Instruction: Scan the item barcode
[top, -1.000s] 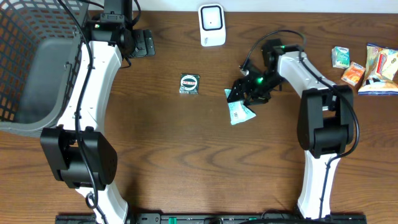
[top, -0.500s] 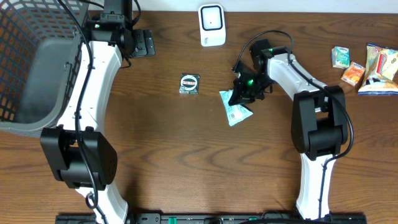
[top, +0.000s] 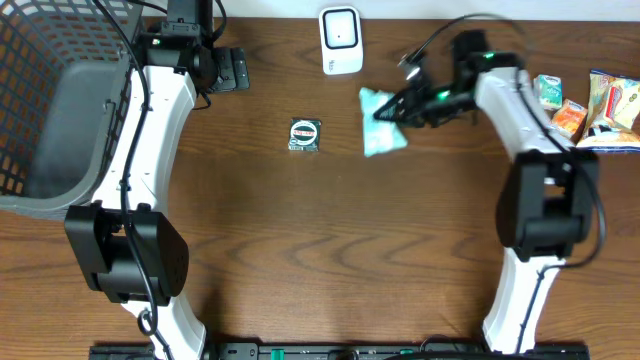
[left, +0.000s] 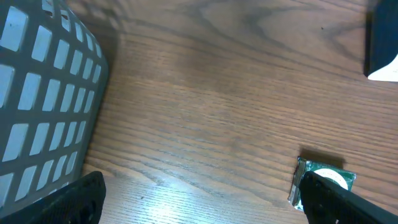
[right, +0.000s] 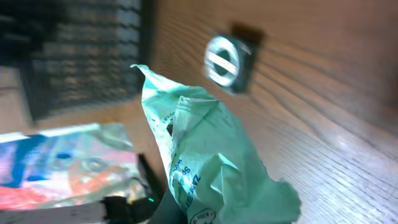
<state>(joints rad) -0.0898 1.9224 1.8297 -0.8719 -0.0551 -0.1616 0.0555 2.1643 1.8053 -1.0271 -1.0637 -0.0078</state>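
Mint packet (top: 383, 138), one, in right gripper (top: 387, 111); one scanner (top: 340, 40).

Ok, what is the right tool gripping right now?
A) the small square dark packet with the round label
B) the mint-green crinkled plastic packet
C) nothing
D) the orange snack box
B: the right tool is shut on the mint-green crinkled plastic packet, while the small square dark packet lies apart, untouched.
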